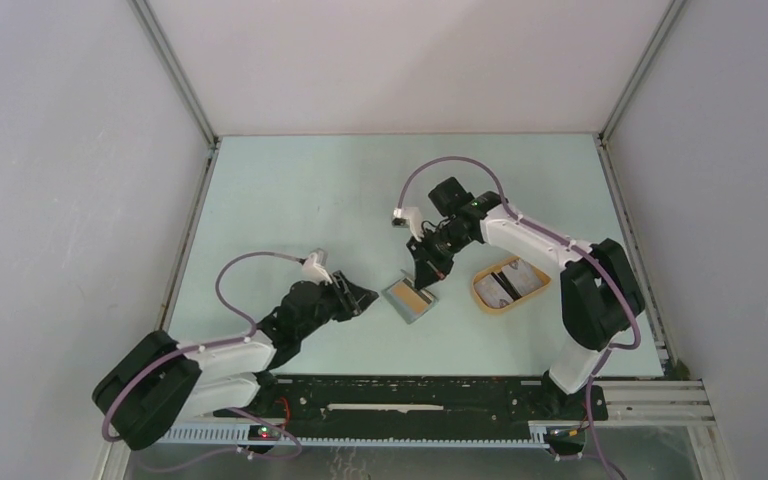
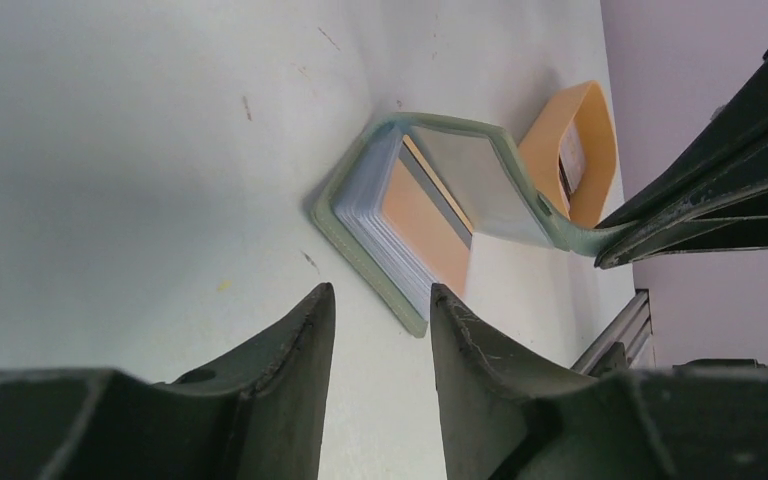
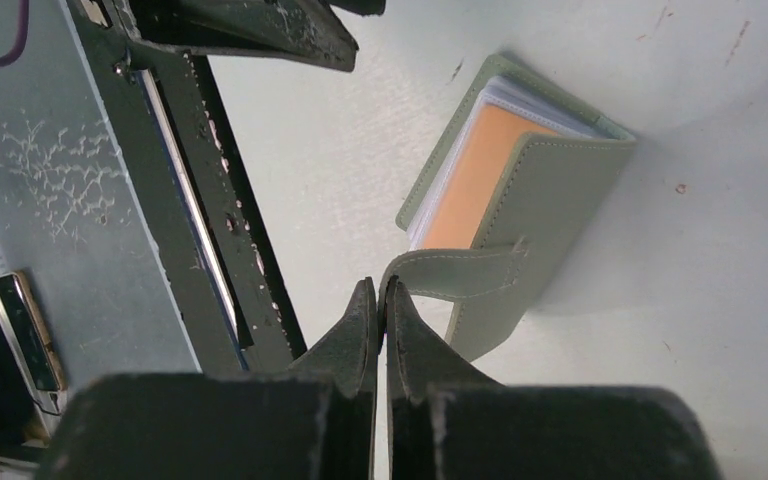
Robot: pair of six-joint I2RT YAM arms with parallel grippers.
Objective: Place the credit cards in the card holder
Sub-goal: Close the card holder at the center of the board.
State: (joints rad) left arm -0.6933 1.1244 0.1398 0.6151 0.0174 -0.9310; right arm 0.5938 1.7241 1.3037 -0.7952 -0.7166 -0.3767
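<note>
**Card holder on the desk, cover raised.**
Grey-green bifold, clear sleeves, orange card showing; right tool pinches its closing strap, left tool stands spread and empty near its edge.

A pale green table top is shown enclosed on three sides by plain white panels: a back wall, a left wall and a right wall. The back corners are framed by slanting metal posts. A slotted metal rail is fixed along the near edge. Small dark marks are scattered on the surface. Even, diffuse light is cast, and only soft shadows are thrown.
</note>
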